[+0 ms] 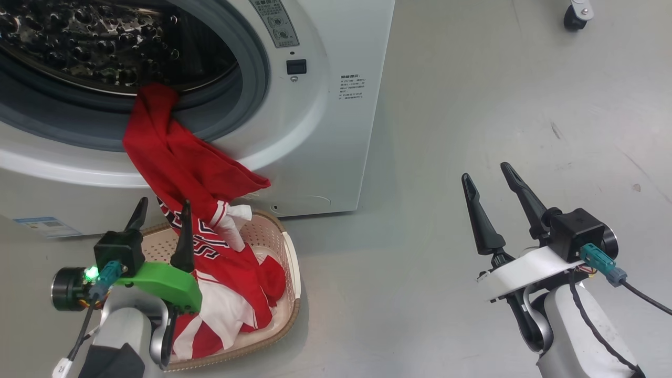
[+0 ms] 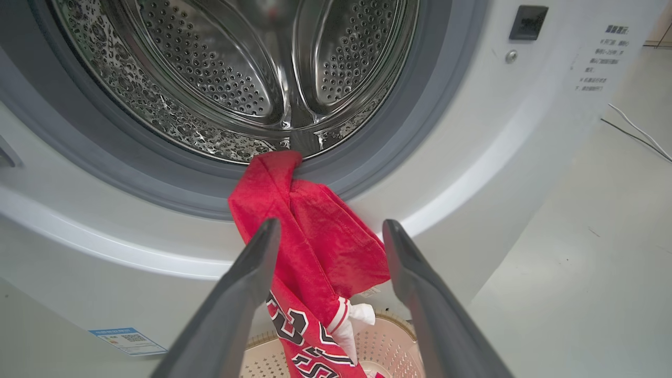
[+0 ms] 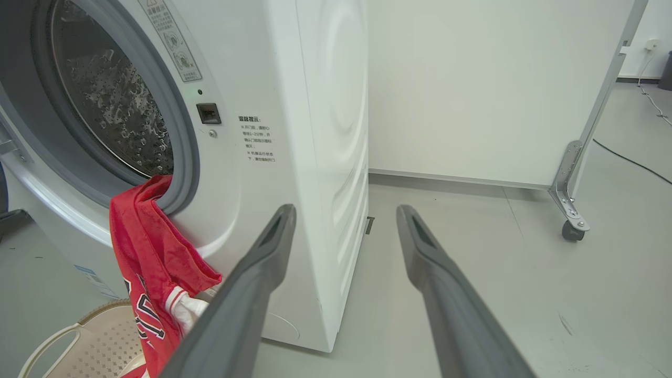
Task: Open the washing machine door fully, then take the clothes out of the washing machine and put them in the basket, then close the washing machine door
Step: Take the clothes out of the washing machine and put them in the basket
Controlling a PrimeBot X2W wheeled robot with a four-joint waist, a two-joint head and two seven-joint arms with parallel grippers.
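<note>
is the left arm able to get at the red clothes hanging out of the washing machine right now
Probably yes. The left claw stands open, pointing at the clothes draped from the washing machine mouth into the basket; red cloth shows between its fingers, nothing in front.

The clothes [image 1: 178, 163] are bright red, with white stripes and trim and dark lettering edged in white. The washing machine [image 1: 336, 131] is white, its rubber ring [image 1: 257, 68] grey, its drum [image 2: 210, 79] shiny steel dotted with small holes, its label [image 1: 47, 227] blue. The basket [image 1: 270, 239] is cream with perforated sides and a brown woven-look rim. The floor [image 1: 472, 105] is plain grey
</note>
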